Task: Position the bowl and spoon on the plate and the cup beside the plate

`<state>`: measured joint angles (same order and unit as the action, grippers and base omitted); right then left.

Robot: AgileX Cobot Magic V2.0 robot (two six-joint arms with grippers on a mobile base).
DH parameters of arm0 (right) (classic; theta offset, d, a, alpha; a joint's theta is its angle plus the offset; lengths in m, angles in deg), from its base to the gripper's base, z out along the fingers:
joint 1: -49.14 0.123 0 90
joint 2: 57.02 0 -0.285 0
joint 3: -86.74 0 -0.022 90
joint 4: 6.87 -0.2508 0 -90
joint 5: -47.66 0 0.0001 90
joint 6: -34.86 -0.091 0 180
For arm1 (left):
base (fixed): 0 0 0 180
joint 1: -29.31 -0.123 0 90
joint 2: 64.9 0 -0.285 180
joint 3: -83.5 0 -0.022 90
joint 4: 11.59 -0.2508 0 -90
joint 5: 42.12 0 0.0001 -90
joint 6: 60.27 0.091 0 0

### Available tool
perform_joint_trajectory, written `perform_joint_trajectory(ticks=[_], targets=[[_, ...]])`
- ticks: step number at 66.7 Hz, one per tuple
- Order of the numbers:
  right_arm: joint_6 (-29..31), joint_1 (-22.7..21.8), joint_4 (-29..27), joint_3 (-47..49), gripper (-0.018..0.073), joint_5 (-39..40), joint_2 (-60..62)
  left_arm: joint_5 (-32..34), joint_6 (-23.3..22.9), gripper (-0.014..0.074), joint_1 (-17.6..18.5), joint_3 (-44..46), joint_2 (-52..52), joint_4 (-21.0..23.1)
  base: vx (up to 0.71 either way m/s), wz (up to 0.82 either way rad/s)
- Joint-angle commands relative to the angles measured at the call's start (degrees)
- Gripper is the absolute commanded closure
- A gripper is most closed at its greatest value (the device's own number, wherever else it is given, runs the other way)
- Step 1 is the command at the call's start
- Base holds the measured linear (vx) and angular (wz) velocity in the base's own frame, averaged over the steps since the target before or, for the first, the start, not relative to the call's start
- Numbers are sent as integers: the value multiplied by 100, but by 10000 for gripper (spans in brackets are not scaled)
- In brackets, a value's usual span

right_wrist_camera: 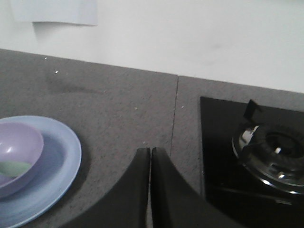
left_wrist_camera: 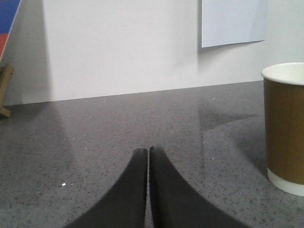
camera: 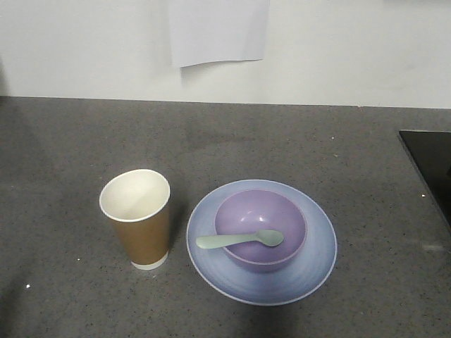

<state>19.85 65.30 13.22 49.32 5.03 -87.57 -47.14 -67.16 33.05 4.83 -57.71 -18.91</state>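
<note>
we see the plate (camera: 313,271) lying flat on the grey speckled countertop (camera: 70,141), right of centre and toward the near edge. the bowl (camera: 261,229) sits upright on the plate, slightly far of the plate's middle, with blue rim showing all around it. the spoon (camera: 239,240) lies across the bowl, its long axis running left to right with a slight tilt: the oval scoop points right and rests inside the bowl, while the flat handle points left and pokes out over the bowl's left rim above the plate. the cup (camera: 141,222) stands upright just left of the plate, mouth up, close to the plate's rim though we cannot tell if they touch.

in the left wrist view our left gripper (left_wrist_camera: 148,152) has its 2 dark fingers pressed together, holding nothing, low over bare counter left of the cup. in the right wrist view our right gripper (right_wrist_camera: 150,151) is likewise pressed together and holds nothing, right of the plate, with a black stove top (right_wrist_camera: 266,152) farther right. a sheet of paper (camera: 218,28) hangs on the far white wall.
</note>
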Motion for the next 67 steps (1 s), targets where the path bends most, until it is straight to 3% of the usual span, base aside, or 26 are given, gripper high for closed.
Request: perform_joint_trajectory(ticks=[1,20,40,54,67], targets=[[31,-3,-27,-467,566,820,199,396,-48,604,-2,42,32,4,0,0],[-2,-42,-226,-2444,564,2518,1113,396,-48,604,-2,42,32,4,0,0],[364,-1331,-1459,-3496,564,3372,2129,396,-48,604,-2,42,32,4,0,0],[581,-1691,-2009,-4009,564,4166,2397,396,-48,604,-2,42,32,4,0,0],[696,-1747,-2062,-4164,564,4585,2397,396,-48,604,-2,42,32,4,0,0]])
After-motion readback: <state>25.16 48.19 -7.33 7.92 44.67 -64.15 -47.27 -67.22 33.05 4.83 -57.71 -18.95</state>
